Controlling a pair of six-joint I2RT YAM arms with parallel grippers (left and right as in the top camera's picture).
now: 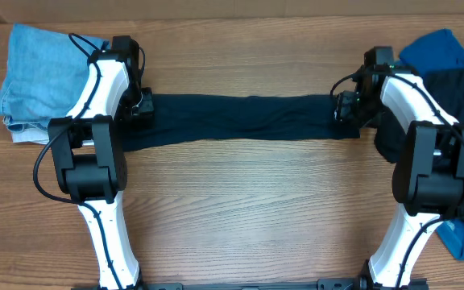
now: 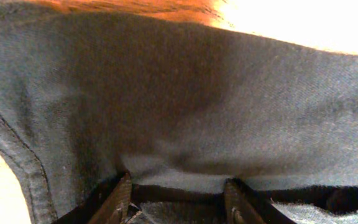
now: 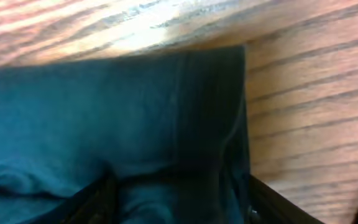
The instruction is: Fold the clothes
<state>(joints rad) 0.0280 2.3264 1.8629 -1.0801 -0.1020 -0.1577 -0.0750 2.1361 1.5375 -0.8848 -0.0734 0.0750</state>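
My left arm reaches toward the far left, bent at the elbow. Its tool (image 1: 141, 106) sits on the left end of the dark navy garment (image 1: 240, 119). My right arm mirrors it on the far right, with its tool (image 1: 346, 107) on the garment's other end.

In the left wrist view the cloth lies under and between my fingers (image 2: 120, 199), which stand apart, so that tool is partly open. The right wrist view is the same: the fingers (image 3: 261, 206) stand apart at their bases, with fabric lying between and under them.

The garment lies as one long narrow strip from left to right across the far half of the counter (image 1: 248, 209). Its near edge curves slightly, and its right hem lies flat on the wood.

The near half of the counter between my arms is bare wood grain. A pale denim stack (image 1: 31, 80) lies just beyond my left tool. On the right a bright blue shirt (image 1: 437, 48) and a dark heap (image 1: 461, 93) lie partly under my right arm.
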